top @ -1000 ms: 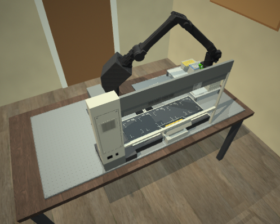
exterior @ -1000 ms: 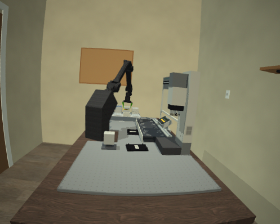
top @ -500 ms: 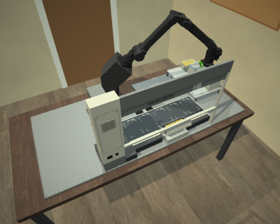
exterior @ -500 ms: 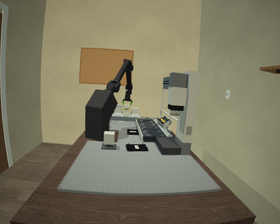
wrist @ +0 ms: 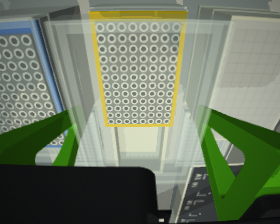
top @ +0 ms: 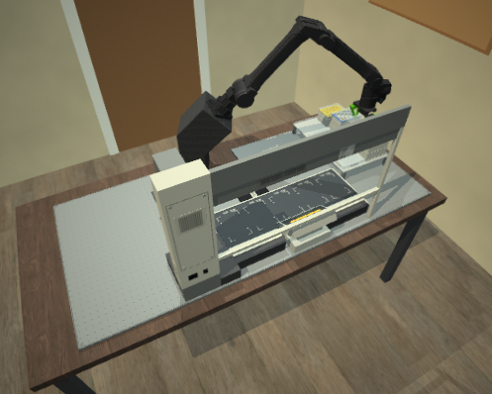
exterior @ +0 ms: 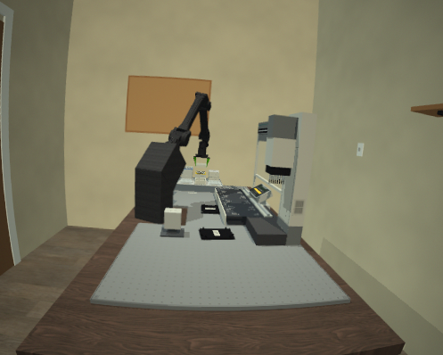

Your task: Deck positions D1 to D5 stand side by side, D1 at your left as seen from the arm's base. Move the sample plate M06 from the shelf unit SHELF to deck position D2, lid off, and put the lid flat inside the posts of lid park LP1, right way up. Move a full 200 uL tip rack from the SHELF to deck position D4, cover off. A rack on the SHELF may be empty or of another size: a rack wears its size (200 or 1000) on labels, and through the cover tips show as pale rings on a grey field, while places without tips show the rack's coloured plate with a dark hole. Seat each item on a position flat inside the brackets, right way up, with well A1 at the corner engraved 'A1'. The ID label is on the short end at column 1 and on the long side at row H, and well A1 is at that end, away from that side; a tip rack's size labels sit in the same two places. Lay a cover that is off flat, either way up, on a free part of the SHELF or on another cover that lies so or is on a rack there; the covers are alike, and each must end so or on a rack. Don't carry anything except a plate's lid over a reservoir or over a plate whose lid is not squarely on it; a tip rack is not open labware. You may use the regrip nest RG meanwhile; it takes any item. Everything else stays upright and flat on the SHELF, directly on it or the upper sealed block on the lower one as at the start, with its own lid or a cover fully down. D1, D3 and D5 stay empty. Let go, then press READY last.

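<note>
My gripper (wrist: 139, 112) is over the shelf unit (top: 310, 126) at the far end of the table. It is shut on a clear tip rack cover (wrist: 141, 125), held by its long sides a little above a yellow tip rack (wrist: 137, 67). Every place of that rack shows a pale ring. A blue tip rack (wrist: 16, 85) with pale rings stands to its left, and a pale lidded plate (wrist: 251, 65) stands to its right. In the top view the gripper (top: 355, 110) hangs by the yellow rack (top: 331, 110) and the blue rack (top: 343, 117). The racks' labels cannot be read.
The dark deck with its white brackets (top: 285, 203) lies under the grey gantry beam (top: 310, 148). A cream tower (top: 183, 228) stands at the deck's end. Two black nests (exterior: 217, 233) (exterior: 209, 208) and a white box (exterior: 173, 218) sit on the grey mat.
</note>
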`<action>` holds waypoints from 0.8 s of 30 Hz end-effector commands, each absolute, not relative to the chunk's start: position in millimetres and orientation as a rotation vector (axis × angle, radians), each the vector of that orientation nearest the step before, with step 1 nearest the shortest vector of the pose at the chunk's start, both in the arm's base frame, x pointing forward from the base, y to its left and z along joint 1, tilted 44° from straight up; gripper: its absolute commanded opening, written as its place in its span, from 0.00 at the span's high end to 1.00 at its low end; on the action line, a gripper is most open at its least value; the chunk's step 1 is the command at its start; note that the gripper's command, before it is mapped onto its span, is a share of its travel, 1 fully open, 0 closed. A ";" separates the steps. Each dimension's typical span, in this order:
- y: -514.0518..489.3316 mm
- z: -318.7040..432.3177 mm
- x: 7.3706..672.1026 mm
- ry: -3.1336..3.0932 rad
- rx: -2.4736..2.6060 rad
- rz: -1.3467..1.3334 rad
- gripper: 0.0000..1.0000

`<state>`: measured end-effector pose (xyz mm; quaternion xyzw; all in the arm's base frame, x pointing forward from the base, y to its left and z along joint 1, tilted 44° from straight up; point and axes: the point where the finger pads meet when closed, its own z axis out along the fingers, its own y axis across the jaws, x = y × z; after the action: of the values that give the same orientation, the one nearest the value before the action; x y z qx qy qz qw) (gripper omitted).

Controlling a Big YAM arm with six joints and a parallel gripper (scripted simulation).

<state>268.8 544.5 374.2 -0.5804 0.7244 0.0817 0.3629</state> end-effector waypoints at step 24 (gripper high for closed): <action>517.9 457.3 240.7 1.803 -1.433 0.273 1.00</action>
<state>253.6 525.7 401.3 -0.5797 0.7235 0.0834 0.3654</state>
